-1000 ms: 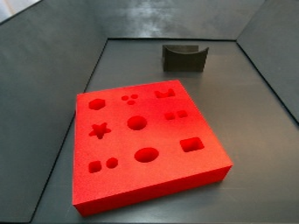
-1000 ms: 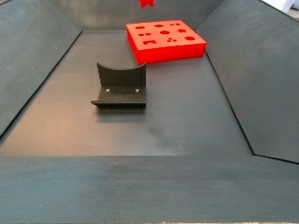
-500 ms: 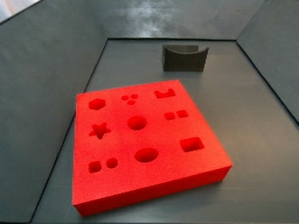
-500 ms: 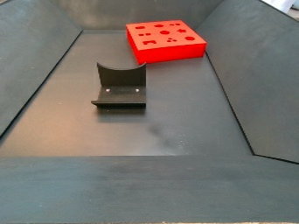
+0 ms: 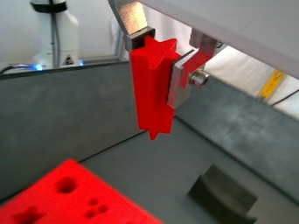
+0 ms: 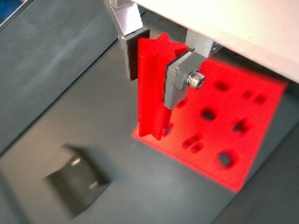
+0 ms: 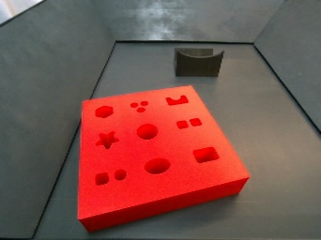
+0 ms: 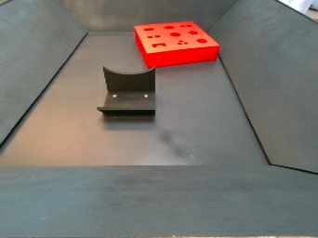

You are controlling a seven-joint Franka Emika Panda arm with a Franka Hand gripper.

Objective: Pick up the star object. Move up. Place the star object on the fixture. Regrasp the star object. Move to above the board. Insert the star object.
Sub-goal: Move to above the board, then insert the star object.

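— Counting what, largest first?
— One thick red board [image 7: 157, 155] with shaped cutouts on the dark floor, one dark notched fixture [image 8: 126, 91] apart from it.
— And the gripper [image 5: 162, 66]?
— Wrist views only: silver fingers [image 6: 181, 77] clamp one ridged red star object [image 5: 151, 86], raised above the floor.

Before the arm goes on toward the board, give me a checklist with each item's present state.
1. Star object clamped between the gripper fingers: ok, in both wrist views.
2. Star object hanging clear of the floor: ok.
3. Board star cutout unobstructed: ok.
4. Fixture bare, nothing left on it: ok.
5. Star object lined up over the star cutout: cannot tell; the gripper is out of both side views.
6. Star points rotated to match the cutout: cannot tell.
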